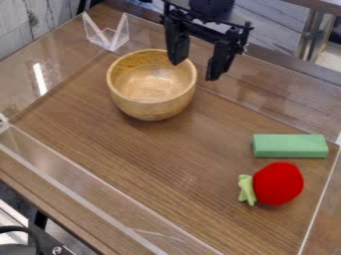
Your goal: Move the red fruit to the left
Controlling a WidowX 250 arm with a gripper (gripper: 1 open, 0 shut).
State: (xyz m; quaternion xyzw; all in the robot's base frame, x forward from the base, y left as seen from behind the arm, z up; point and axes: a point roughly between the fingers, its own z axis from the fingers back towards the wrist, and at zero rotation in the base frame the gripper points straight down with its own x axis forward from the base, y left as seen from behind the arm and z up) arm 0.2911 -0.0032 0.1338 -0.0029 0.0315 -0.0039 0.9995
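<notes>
The red fruit (276, 183) lies on the wooden table near the front right corner, round and bright red, its pale green leafy stem pointing left. My gripper (197, 68) hangs at the back of the table, over the right rim of a wooden bowl (151, 86). Its two black fingers stand apart and nothing is between them. The gripper is far from the fruit, up and to the left of it.
A flat green rectangular block (290, 145) lies just behind the fruit. A clear plastic wall (40, 159) borders the table's front left, and a clear folded stand (104, 33) sits at the back left. Bare wood stretches left of the fruit.
</notes>
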